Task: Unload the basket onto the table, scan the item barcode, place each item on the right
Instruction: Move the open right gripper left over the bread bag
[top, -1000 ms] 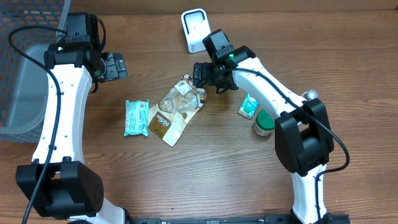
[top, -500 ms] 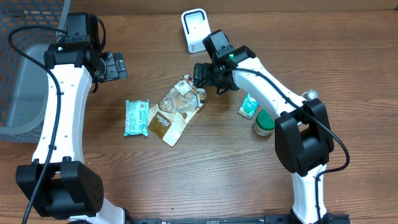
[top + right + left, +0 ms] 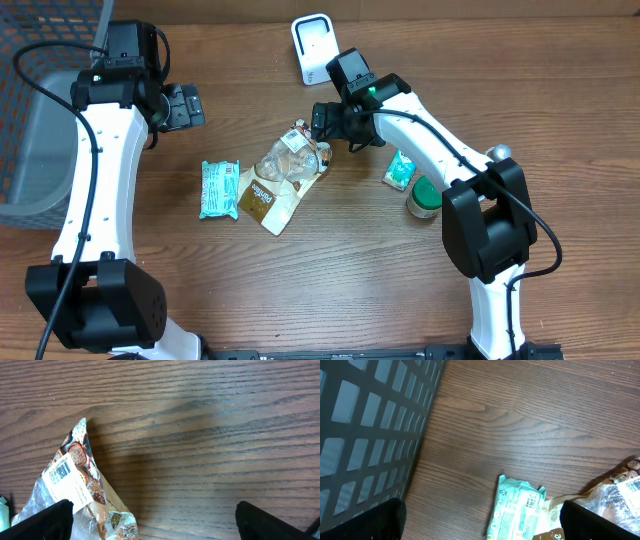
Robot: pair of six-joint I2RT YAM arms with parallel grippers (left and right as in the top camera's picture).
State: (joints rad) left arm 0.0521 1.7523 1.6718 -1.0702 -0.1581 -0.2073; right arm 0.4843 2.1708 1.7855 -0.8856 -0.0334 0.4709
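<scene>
Overhead view: approach step. With jaws wide and empty, the right gripper (image 3: 322,124) hovers over the top end of the clear snack pouch (image 3: 285,175) lying on the bench (image 3: 380,280), barcode label (image 3: 61,471) facing up. Next move, as judged: descend and pinch the pouch edge. The left gripper (image 3: 188,105) hangs wide, well apart.

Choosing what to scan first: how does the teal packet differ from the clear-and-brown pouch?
The teal packet is smaller than the pouch. The packet is opaque and flat; the pouch is partly clear and crumpled. Both lie on the table, unheld.
</scene>
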